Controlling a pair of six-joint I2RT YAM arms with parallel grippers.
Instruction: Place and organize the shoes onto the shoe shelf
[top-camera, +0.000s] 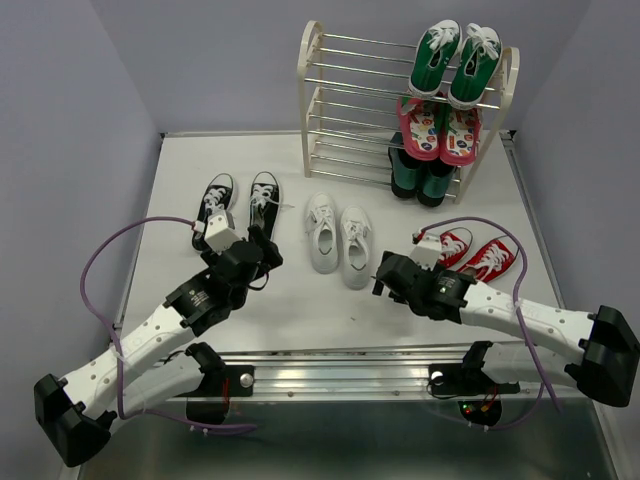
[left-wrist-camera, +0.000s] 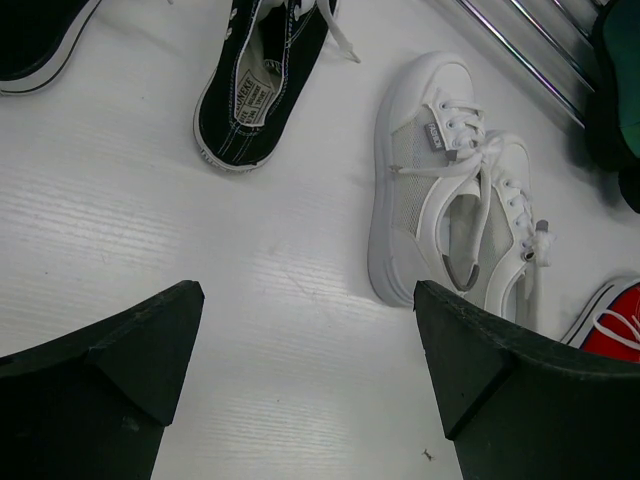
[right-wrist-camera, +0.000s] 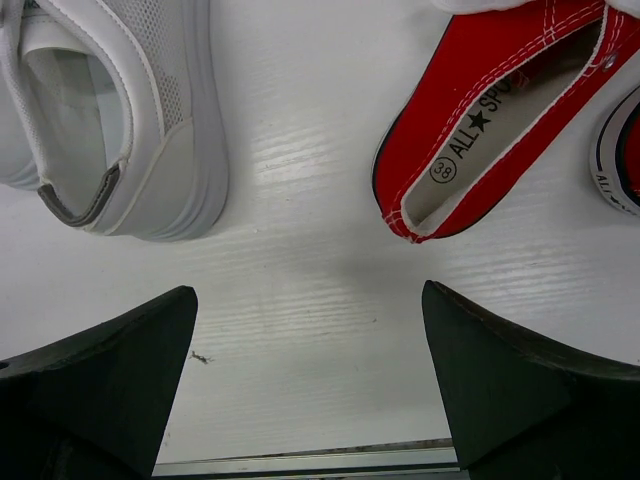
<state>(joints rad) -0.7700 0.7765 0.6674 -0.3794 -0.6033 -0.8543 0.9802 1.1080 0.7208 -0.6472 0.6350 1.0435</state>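
The black sneakers with white toe caps (top-camera: 238, 200) stand side by side on the white table at the left. The white sneakers (top-camera: 338, 238) are in the middle and the red sneakers (top-camera: 472, 252) at the right. The shoe shelf (top-camera: 308, 90) stands at the back. My left gripper (top-camera: 266, 256) is open and empty, raised between the black and white pairs. Its wrist view shows a black sneaker (left-wrist-camera: 255, 90) and the white pair (left-wrist-camera: 430, 190) ahead of the gripper (left-wrist-camera: 308, 290). My right gripper (top-camera: 384, 272) is open and empty. Its wrist view (right-wrist-camera: 309, 290) shows a white heel (right-wrist-camera: 120, 110) and a red heel (right-wrist-camera: 500, 110).
Green sneakers (top-camera: 455, 62) sit on the shelf's top tier at the right. Pink patterned slippers (top-camera: 440, 130) are one tier down, and a dark green pair (top-camera: 418, 178) is at the bottom. The shelf's left half holds nothing. A metal rail (top-camera: 340, 372) runs along the near edge.
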